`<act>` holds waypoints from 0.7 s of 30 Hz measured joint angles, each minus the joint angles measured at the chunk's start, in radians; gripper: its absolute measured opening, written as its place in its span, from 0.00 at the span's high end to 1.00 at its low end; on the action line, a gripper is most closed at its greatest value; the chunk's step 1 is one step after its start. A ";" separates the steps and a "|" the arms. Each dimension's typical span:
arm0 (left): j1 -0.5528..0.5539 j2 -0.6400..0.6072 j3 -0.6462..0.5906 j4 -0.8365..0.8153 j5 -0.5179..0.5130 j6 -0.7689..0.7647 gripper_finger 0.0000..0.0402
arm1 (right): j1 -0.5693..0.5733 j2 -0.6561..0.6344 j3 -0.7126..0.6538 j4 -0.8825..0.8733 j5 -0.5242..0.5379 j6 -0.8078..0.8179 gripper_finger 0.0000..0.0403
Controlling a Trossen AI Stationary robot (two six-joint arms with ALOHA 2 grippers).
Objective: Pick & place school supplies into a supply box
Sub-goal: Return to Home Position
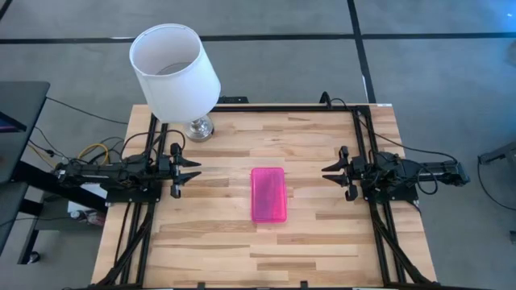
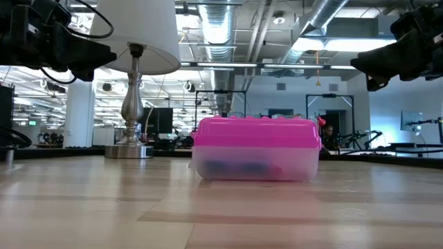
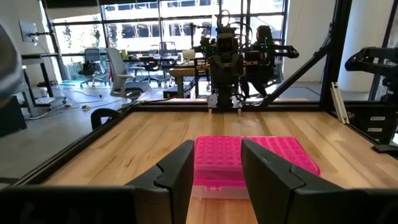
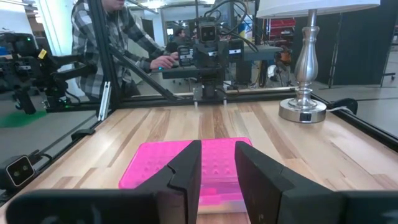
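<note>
The supply box [image 1: 268, 194], a clear case with a bright pink ribbed lid, lies flat on its base in the middle of the wooden table, lid shut; it also shows in the low view as the supply box [image 2: 256, 149], with dim coloured shapes behind its clear wall. Loose school supplies do not show on the table. My left gripper [image 1: 193, 170] hovers level at the table's left side, open, pointing at the box [image 3: 245, 162]. My right gripper [image 1: 329, 172] hovers level at the right side, open, facing the box [image 4: 186, 165].
A table lamp with a white shade [image 1: 173, 71] and a silver base [image 1: 199, 127] stands at the far left of the table. Black frame rails [image 1: 367, 145] run along the table's sides. A person in a plaid shirt [image 4: 118, 37] is beyond the table's left side.
</note>
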 joint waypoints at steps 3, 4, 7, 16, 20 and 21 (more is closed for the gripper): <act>0.000 0.000 0.000 0.000 0.000 -0.005 0.68 | 0.000 0.000 0.000 0.000 0.000 0.000 0.77; 0.000 0.000 0.000 0.000 0.000 -0.005 0.68 | 0.000 0.000 0.000 0.000 0.000 0.000 0.77; 0.000 0.000 0.000 0.000 0.000 -0.006 0.68 | 0.000 0.000 0.000 0.000 0.000 0.000 0.77; 0.000 0.000 0.000 0.000 0.000 -0.005 0.68 | 0.000 0.000 0.000 0.000 0.000 0.000 0.77; 0.000 0.000 0.000 0.000 0.000 0.007 0.68 | 0.000 0.000 0.000 0.000 0.000 0.000 0.77; 0.000 0.000 0.000 0.000 0.000 0.007 0.68 | 0.000 0.000 0.000 0.000 0.000 0.000 0.77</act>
